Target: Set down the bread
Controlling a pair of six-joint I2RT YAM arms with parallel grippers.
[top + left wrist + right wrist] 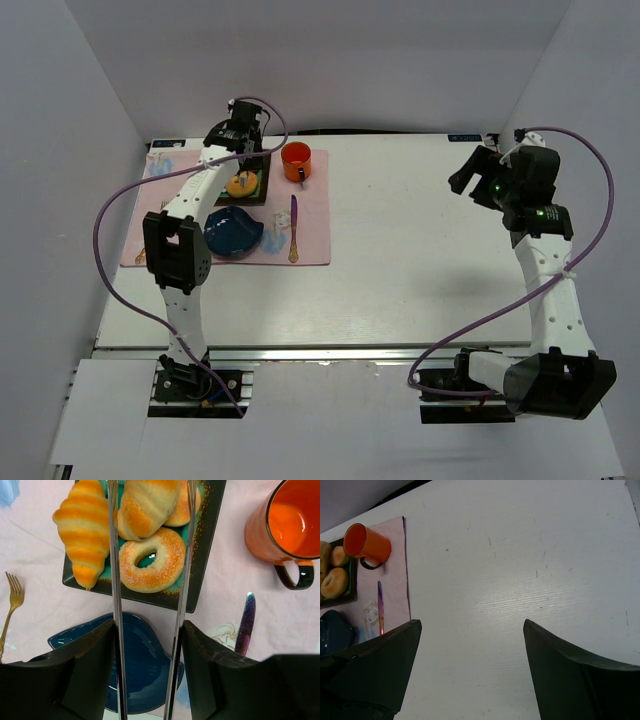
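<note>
left pincer [151,486] straddling the bread [147,510] on the tray [206,545]
We see its fingers [115,580] apart; right pincer [470,625] also apart over the desk [520,555].

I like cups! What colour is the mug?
The mug is orange, black handle; best in left wrist view.

Left gripper [150,487], right gripper [471,624] (both spread)

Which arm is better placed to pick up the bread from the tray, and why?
Left. The left gripper hangs over the dark tray, its fingers on either side of the bread. The right gripper is open over bare table, far from the tray.
</note>
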